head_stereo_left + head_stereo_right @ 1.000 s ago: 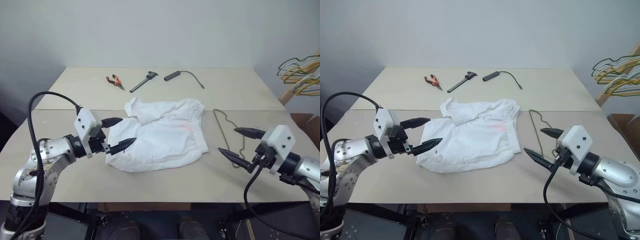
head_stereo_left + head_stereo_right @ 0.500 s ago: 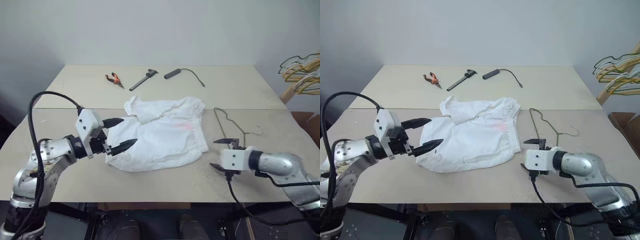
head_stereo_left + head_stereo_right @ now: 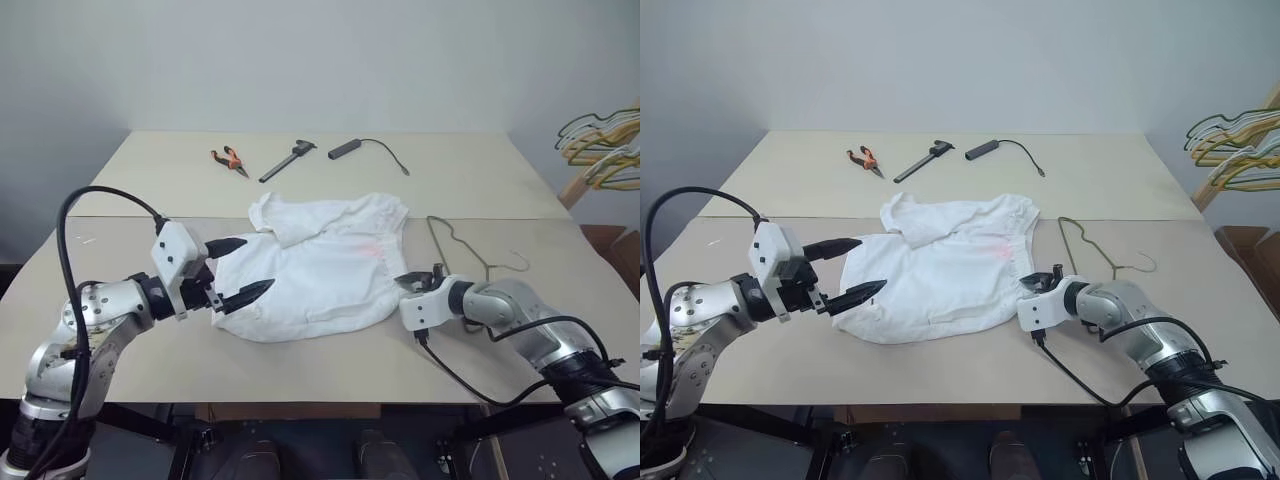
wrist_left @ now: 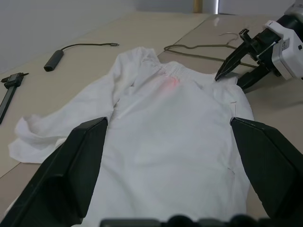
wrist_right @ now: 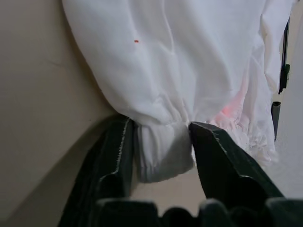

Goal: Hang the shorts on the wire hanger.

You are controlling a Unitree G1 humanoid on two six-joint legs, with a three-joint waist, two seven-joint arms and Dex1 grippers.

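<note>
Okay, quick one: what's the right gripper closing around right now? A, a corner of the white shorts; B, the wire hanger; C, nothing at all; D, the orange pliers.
A: the right gripper's two black fingers sit either side of a bunched corner of the shorts, while the wire hanger lies apart on the table.

shorts [image 3: 325,270] left of wire hanger [image 3: 462,250] on table [image 3: 470,180]

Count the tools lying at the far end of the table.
3: pliers on the left, caliper in the middle, cabled black device on the right.
</note>
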